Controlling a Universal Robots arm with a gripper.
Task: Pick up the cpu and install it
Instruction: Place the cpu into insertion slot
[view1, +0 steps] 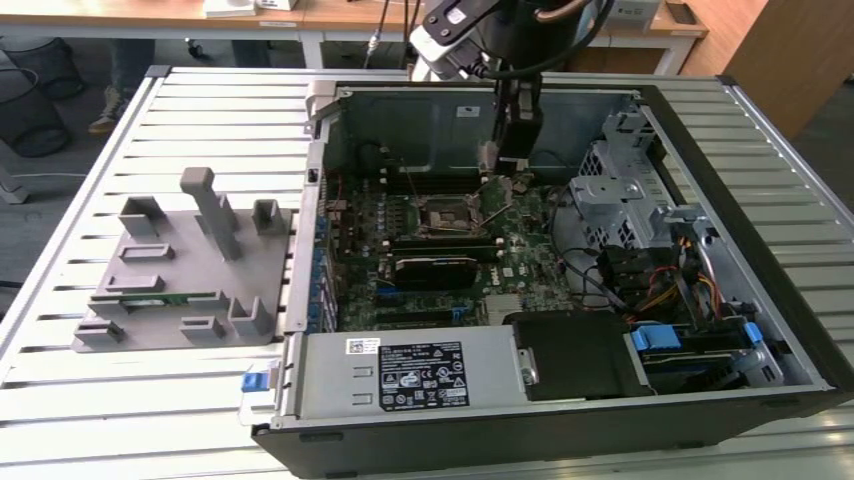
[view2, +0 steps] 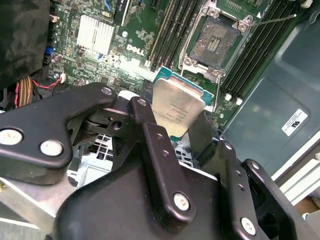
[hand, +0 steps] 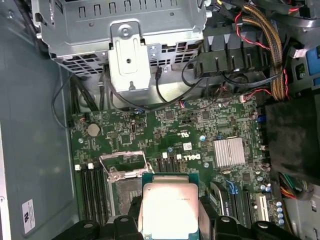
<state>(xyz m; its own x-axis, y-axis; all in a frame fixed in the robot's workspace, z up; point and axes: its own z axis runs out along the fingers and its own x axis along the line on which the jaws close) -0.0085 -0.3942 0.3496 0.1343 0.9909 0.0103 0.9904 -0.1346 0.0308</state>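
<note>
The cpu (view2: 177, 105), silvery plate showing, is clamped between the jaws of the gripper (view2: 175, 125). It hangs above the green motherboard (hand: 200, 125), just beside the open socket (view2: 215, 45). In the exterior view's upper middle, the arm reaches into the open computer case (view1: 534, 445) on the slatted table (view1: 134, 400).

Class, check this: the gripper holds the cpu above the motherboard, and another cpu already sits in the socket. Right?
No: the socket is empty, as the second wrist view shows. The gripper does hold the cpu above the motherboard.
</note>
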